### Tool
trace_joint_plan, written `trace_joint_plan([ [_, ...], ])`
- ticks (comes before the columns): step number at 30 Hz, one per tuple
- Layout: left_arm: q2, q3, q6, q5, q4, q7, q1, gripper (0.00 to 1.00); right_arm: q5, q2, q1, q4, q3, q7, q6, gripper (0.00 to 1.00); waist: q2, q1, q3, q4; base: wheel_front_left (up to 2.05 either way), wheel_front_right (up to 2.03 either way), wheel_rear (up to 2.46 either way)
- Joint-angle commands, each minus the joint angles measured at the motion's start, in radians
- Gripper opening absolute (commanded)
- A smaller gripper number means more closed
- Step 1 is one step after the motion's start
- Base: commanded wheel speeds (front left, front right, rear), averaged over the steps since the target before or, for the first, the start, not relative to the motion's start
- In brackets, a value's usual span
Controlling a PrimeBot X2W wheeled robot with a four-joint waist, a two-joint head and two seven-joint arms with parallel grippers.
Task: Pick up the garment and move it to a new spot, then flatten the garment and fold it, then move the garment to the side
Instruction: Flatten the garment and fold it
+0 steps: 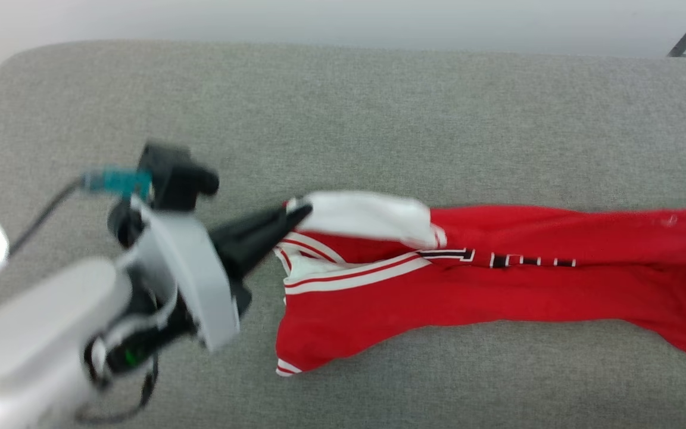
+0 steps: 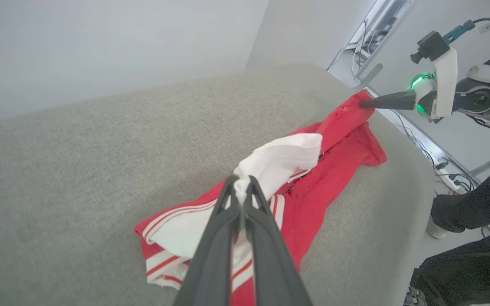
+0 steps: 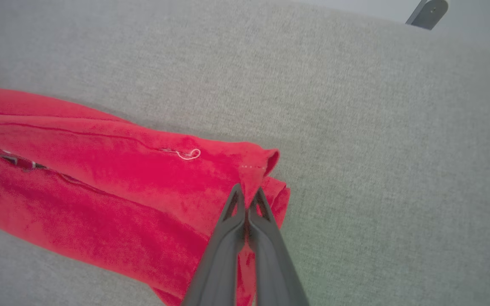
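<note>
Left hand (image 1: 298, 213) is sitting closest to the head camera, down at the near left. It's clamping both fingers tight on the white-panel end of the garment (image 1: 498, 268). That garment is lying stretched across the grey padded worktop (image 1: 379, 89), with its long axis running left to right. It's bunched into a narrow creased strip rather than spread flat. Right hand (image 3: 247, 197) is pinching the plain red end way over on the right, fingers fully closed on a fold at the hem. So each hand is gripping one end, and the cloth is running straight between them, resting on the worktop in the middle. I'm guessing the folding part is what's happening, since both hands are bringing the far side over the near side. I reckon the next bit is depending on both hands laying the folded-over edge down together toward the near side, otherwise it's going to twist.
</note>
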Motion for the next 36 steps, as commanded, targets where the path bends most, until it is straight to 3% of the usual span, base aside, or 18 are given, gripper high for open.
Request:
trace_joint_plan([
  [1,0.013,-0.003,0.013,-0.006,-0.029,-0.028,0.044,0.0,0.01,-0.005,0.035,-0.006,-0.008,-0.005,-0.001,0.0,0.0,0.0,-0.002,0.005,0.0,0.0,0.0],
  [5,0.041,-0.018,0.051,0.007,-0.098,-0.103,0.141,0.0,0.004,-0.008,0.107,-0.009,-0.032,-0.032,-0.001,0.0,0.0,0.0,0.01,0.013,0.0,0.0,0.0],
  [14,0.013,-0.058,0.094,0.023,-0.06,-0.168,0.243,0.0,-0.038,0.051,0.168,0.034,-0.069,-0.07,-0.001,0.0,0.0,0.0,0.053,0.024,0.0,0.0,0.0],
  [22,-0.055,-0.076,0.076,0.027,0.047,-0.205,0.267,0.01,-0.061,0.113,0.171,0.067,-0.067,-0.083,-0.001,0.0,0.0,0.0,0.067,0.021,0.0,0.0,0.0],
  [23,-0.058,-0.079,0.077,0.039,0.061,-0.211,0.264,0.2,-0.054,0.12,0.173,0.069,-0.069,-0.082,-0.001,0.08,0.0,0.0,0.066,0.02,0.0,0.0,0.0],
  [24,-0.063,-0.08,0.075,0.043,0.07,-0.216,0.262,0.35,-0.048,0.124,0.175,0.068,-0.073,-0.079,-0.001,0.33,0.0,0.0,0.063,0.02,0.0,0.0,0.0],
  [25,-0.067,-0.076,0.07,0.044,0.075,-0.224,0.262,0.47,-0.041,0.126,0.177,0.067,-0.079,-0.078,-0.001,0.48,0.0,0.0,0.059,0.019,0.0,0.0,0.0],
  [26,-0.067,-0.071,0.065,0.04,0.078,-0.231,0.262,0.71,-0.037,0.125,0.178,0.064,-0.086,-0.077,-0.001,0.99,0.0,0.0,0.054,0.019,0.0,0.0,0.0],
  [27,-0.065,-0.067,0.064,0.039,0.078,-0.238,0.261,0.96,-0.033,0.121,0.181,0.06,-0.093,-0.074,-0.001,1.0,0.0,0.0,0.048,0.019,0.0,0.0,0.0],
  [28,-0.061,-0.062,0.061,0.035,0.074,-0.244,0.262,1.0,-0.026,0.117,0.184,0.051,-0.102,-0.071,-0.001,1.0,0.0,0.0,0.042,0.019,0.0,0.0,0.0],
  [36,-0.035,0.004,0.091,0.037,0.019,-0.321,0.313,1.0,0.039,0.064,0.229,-0.023,-0.177,0.001,-0.001,1.0,0.0,0.0,0.0,0.026,0.0,0.0,0.0],
])
